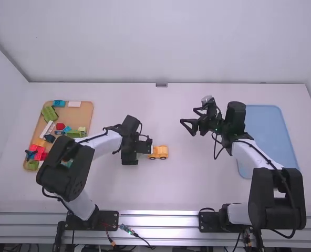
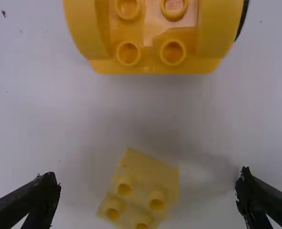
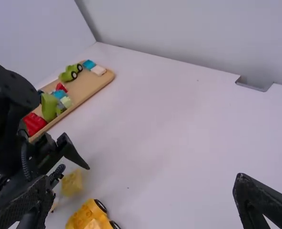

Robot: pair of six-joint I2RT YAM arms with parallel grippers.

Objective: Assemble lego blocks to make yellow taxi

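Note:
My left gripper (image 1: 141, 147) is low over the table, left of the yellow car body (image 1: 158, 152). In the left wrist view the left gripper (image 2: 148, 191) stands open, with a pale yellow block (image 2: 142, 191) lying at an angle between its fingers, touching neither. Beyond that block is the car body (image 2: 153, 59), studs up, a black wheel at its side. Farther right, my right gripper (image 1: 188, 116) is open and holds nothing. In the right wrist view, the right gripper (image 3: 145, 186) has widely parted fingers; the block (image 3: 72, 183) and the car body (image 3: 89, 217) are at lower left.
A wooden tray (image 1: 86, 113) at the left holds red, green, blue and white pieces, partly behind the left arm. A blue tray (image 1: 268, 134) lies at the right, beside the right arm. A small grey fixture (image 1: 161, 84) sits at the table's back edge.

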